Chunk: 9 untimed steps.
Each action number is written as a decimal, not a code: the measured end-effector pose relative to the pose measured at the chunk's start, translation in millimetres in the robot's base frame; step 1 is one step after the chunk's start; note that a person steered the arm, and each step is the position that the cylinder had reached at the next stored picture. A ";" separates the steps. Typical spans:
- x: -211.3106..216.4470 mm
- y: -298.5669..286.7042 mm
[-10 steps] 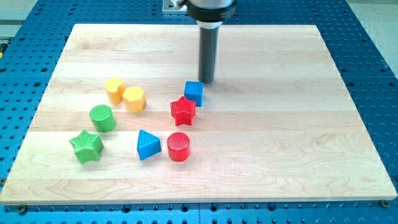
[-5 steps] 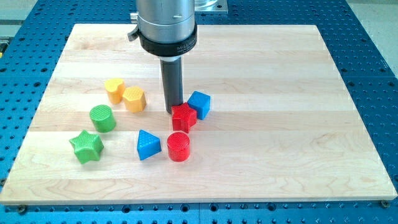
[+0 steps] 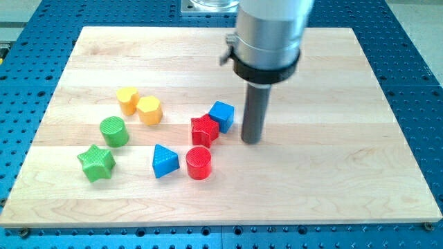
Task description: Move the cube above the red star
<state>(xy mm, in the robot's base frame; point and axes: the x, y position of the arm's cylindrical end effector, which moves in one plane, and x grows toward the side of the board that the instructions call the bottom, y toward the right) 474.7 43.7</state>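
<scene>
The blue cube (image 3: 222, 115) sits on the wooden board (image 3: 332, 159), touching the upper right side of the red star (image 3: 204, 130). My tip (image 3: 251, 141) rests on the board just right of the cube and slightly lower than it, a small gap away. The rod rises from the tip up to the grey arm body (image 3: 268, 38) at the view's top.
A red cylinder (image 3: 198, 163) and a blue triangle (image 3: 164, 160) lie below the star. At the left are two yellow blocks (image 3: 127, 99) (image 3: 149, 110), a green cylinder (image 3: 113, 131) and a green star (image 3: 95, 162).
My tip went from above the cube to the star's upper left, then across to the cube's right. The cube moved down and slightly right; the star shifted a little down.
</scene>
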 end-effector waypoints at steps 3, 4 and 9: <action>3.6 -20.5; -0.4 -36.9; -130.7 -109.5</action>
